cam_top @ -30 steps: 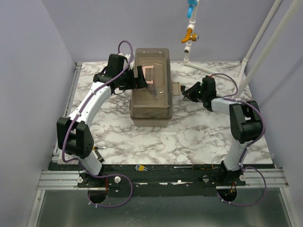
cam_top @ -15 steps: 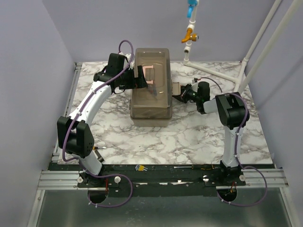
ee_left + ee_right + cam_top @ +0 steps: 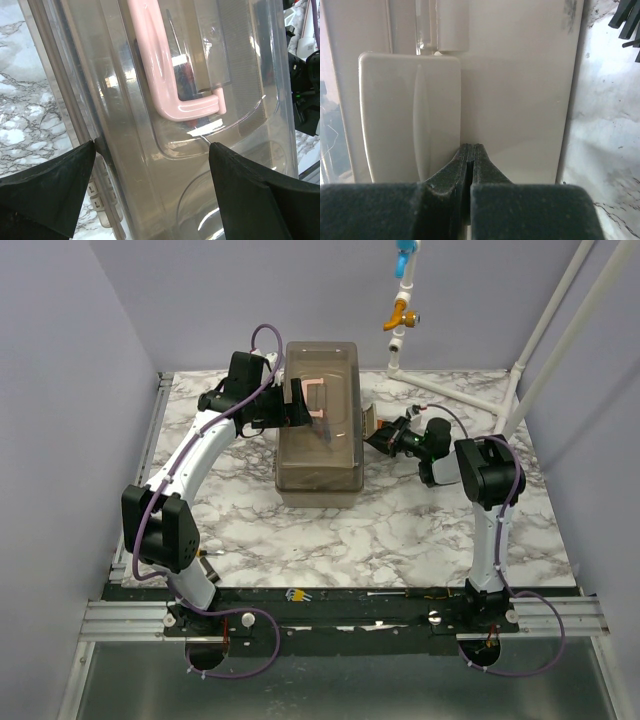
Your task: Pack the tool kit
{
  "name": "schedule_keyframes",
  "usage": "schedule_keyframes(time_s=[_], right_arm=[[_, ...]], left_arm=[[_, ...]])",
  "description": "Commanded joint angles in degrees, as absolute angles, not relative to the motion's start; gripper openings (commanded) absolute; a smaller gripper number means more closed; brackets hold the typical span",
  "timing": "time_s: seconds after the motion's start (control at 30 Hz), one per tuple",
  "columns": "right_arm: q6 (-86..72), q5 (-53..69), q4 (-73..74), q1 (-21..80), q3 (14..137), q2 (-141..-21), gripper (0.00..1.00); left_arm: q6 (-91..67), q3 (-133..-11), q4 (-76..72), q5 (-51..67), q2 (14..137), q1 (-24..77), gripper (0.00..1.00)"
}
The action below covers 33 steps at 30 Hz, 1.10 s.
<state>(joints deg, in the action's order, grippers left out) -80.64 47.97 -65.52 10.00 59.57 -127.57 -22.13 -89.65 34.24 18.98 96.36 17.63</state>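
Your toolbox (image 3: 320,430) sits closed at the back middle of the table (image 3: 400,530), so you look nearly done: left gripper (image 3: 152,150) spread wide over the lid (image 3: 240,75), right gripper (image 3: 471,152) pinched shut at the beige side latch (image 3: 410,115), seemingly unfastened.

The overhead view is bright and evenly lit from above. It is sharp throughout, with only faint, soft shadows under the arms on the marble table (image 3: 400,530). In the left wrist view, white glare streaks and reflections cross the translucent toolbox lid (image 3: 240,75) beside the pink handle (image 3: 160,75), and the left end effector (image 3: 152,146) reads as near-black and featureless. The right wrist view is soft. The beige latch (image 3: 410,115) looks washed out, the table at right is overexposed, and the right end effector (image 3: 471,147) is dark and grainy.
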Motion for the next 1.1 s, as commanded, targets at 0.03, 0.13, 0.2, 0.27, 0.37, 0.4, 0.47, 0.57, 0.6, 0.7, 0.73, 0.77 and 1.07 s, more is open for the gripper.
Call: schedule_keyframes(time_s=[0.03, 0.13, 0.2, 0.27, 0.37, 0.4, 0.47, 0.57, 0.6, 0.7, 0.73, 0.77, 1.07], right_arm=[[-85.54, 53.07, -79.80, 10.72, 60.83, -124.34, 0.01], [-79.53, 53.09, -71.57, 10.72, 61.61, -122.46, 0.01], [-72.36, 52.24, -60.59, 10.90, 63.06, -120.39, 0.01], [-63.64, 49.98, -48.15, 11.30, 65.29, -117.70, 0.01], [-51.44, 44.72, -30.37, 12.49, 70.23, -115.09, 0.01], [-49.17, 43.49, -26.61, 12.91, 71.78, -114.78, 0.01], [-45.67, 41.88, -20.72, 13.72, 74.91, -114.77, 0.01], [-40.50, 39.86, -12.90, 15.05, 78.91, -115.41, 0.01], [-38.44, 38.87, -9.50, 15.71, 80.81, -115.82, 0.01], [-33.18, 35.69, -1.07, 17.52, 85.95, -117.62, 0.01], [-31.42, 34.25, 2.21, 18.42, 87.63, -118.12, 0.01], [-30.04, 32.63, 4.38, 19.36, 89.08, -118.59, 0.01], [-19.77, 3.97, 26.79, 28.58, 105.60, -125.34, 0.01]], left_arm=[[-20.57, -89.76, 35.84, 19.37, 98.97, 18.63, 0.94], [-20.57, -89.93, 36.03, 19.35, 98.87, 18.69, 0.94], [-20.57, -90.16, 36.18, 19.35, 98.96, 18.72, 0.94], [-20.57, -90.40, 36.30, 19.34, 99.07, 18.74, 0.94], [-20.48, -90.71, 36.53, 19.50, 99.47, 18.74, 0.94], [-20.41, -90.79, 36.57, 19.27, 99.70, 18.72, 0.94], [-20.22, -91.04, 36.77, 18.90, 100.32, 18.72, 0.94], [-20.13, -91.14, 36.89, 18.94, 101.20, 18.72, 0.94], [-20.10, -91.24, 36.89, 19.00, 101.45, 18.72, 0.93], [-19.97, -91.29, 36.90, 18.92, 101.85, 18.72, 0.93], [-19.95, -91.35, 36.79, 18.94, 101.94, 18.72, 0.93], [-19.89, -91.38, 36.87, 18.99, 102.04, 18.72, 0.93], [-19.86, -92.22, 37.00, 19.31, 103.01, 18.96, 0.93]])
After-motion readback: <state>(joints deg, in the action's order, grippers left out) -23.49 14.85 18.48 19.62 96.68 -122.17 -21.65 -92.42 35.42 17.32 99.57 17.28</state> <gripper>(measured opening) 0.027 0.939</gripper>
